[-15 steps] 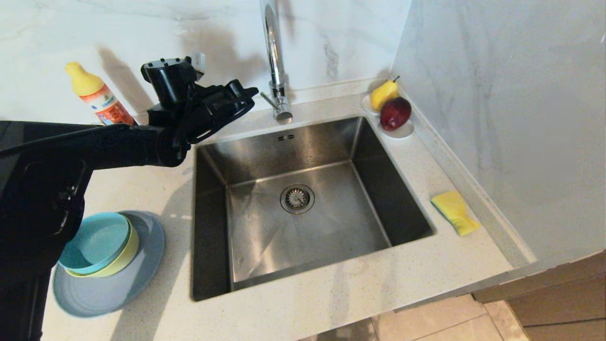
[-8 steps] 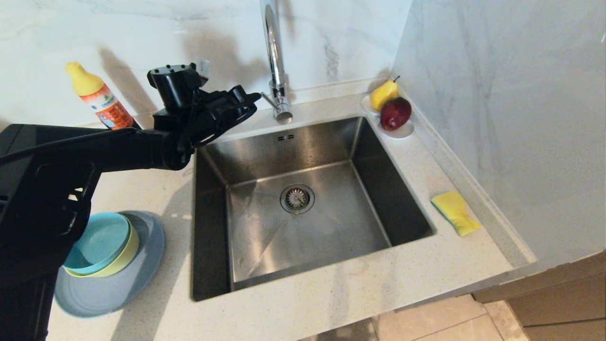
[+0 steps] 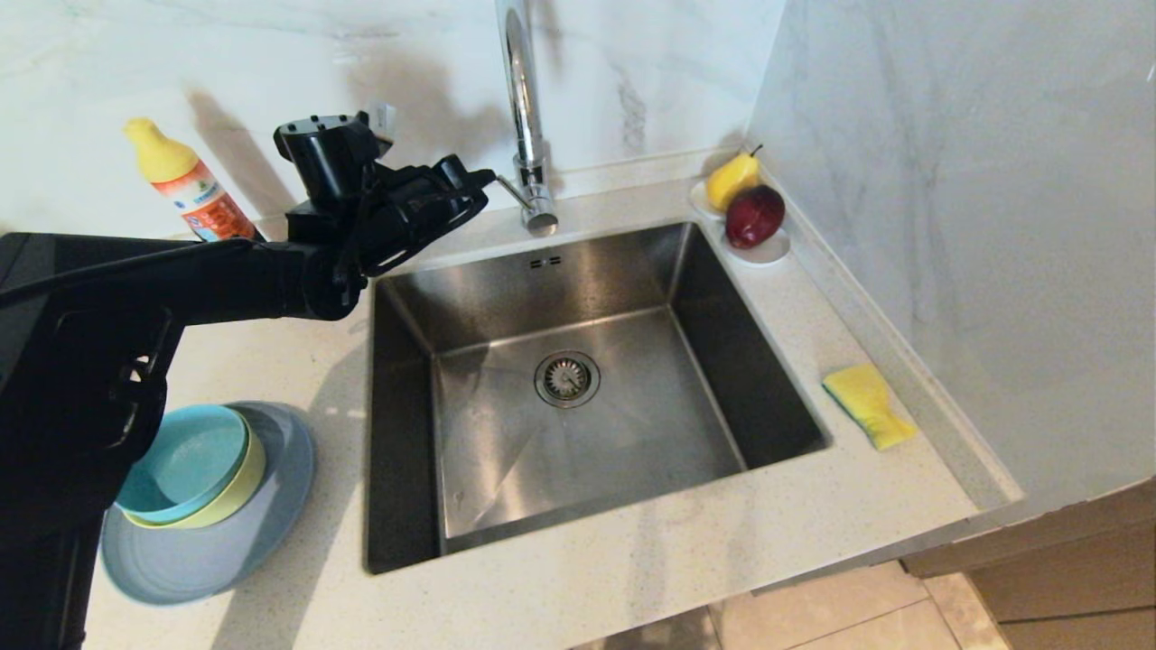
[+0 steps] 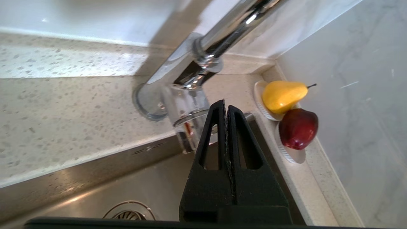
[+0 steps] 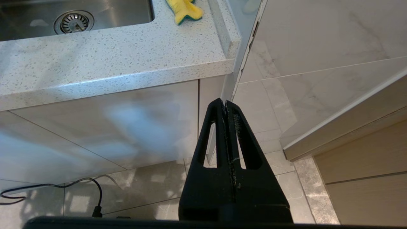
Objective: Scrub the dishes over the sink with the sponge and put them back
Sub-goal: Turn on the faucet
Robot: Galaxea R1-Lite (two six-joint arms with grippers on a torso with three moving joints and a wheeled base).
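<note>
On the near left of the speckled pale stone counter (image 3: 632, 560): three matte dishes, nested. One small teal-blue bowl (image 3: 181, 460) sits inside one yellow-green bowl (image 3: 237, 492), both on one wide grey-blue plate (image 3: 226, 551).

Centre: one brushed steel sink (image 3: 578, 388), rectangular, with one round strainer drain (image 3: 567, 378).

Right of the sink, on the counter: one sponge (image 3: 869, 404), yellow face up, dark green edge seen from the right wrist.

Above the sink's far left corner: left gripper (image 3: 483, 178), fingers pressed together, holding nothing, tips just beside the chrome tap (image 3: 528, 135).

Far left, by the wall: one yellow-capped bottle (image 3: 185, 185).

Far right corner: two white dishes, one with one yellow pear (image 3: 730, 181) and one with one red apple (image 3: 754, 215).

Below the counter edge, over the tiled floor: right gripper (image 5: 226, 103), fingers together, empty.

Walls: white marble.
</note>
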